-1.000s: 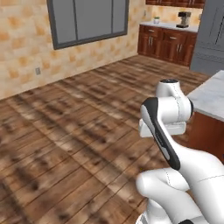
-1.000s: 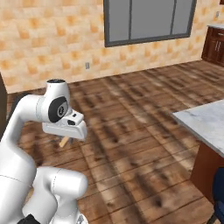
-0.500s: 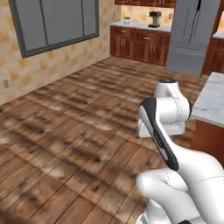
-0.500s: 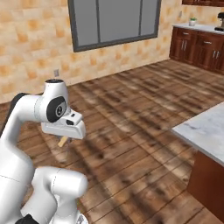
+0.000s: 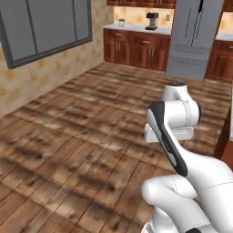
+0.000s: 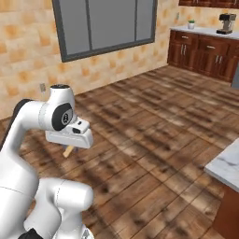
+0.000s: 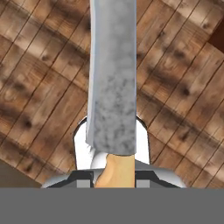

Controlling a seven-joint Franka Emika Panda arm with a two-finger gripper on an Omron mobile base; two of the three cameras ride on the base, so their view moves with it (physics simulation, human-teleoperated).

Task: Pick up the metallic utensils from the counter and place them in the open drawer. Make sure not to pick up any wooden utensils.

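My gripper (image 7: pixel 114 176) is shut on the short tan handle of a knife (image 7: pixel 113 83), one of the metallic utensils. Its grey blade runs straight up the hand view, above the plank floor. In the right base view the hand (image 6: pixel 69 138) hangs at chest height in front of the arm, and a tan end of the knife (image 6: pixel 68 151) pokes out beneath it. From the left base view the hand (image 5: pixel 169 133) shows from behind. A corner of the marble counter (image 6: pixel 225 164) stands at the right. The open drawer and the wooden utensils are out of view.
Wide wooden floor (image 5: pixel 77 136) lies ahead. Along the far wall stand reddish-brown cabinets (image 5: pixel 136 48) bearing a coffee machine (image 5: pixel 151 20), with a grey fridge (image 5: pixel 193 36) beside them. A dark window (image 6: pixel 105 23) sits in the tiled wall on the left.
The base has turned, so the whole scene has slid left: the window moved aside and the far cabinets and fridge came closer to centre. The arm holds the same pose with the knife.
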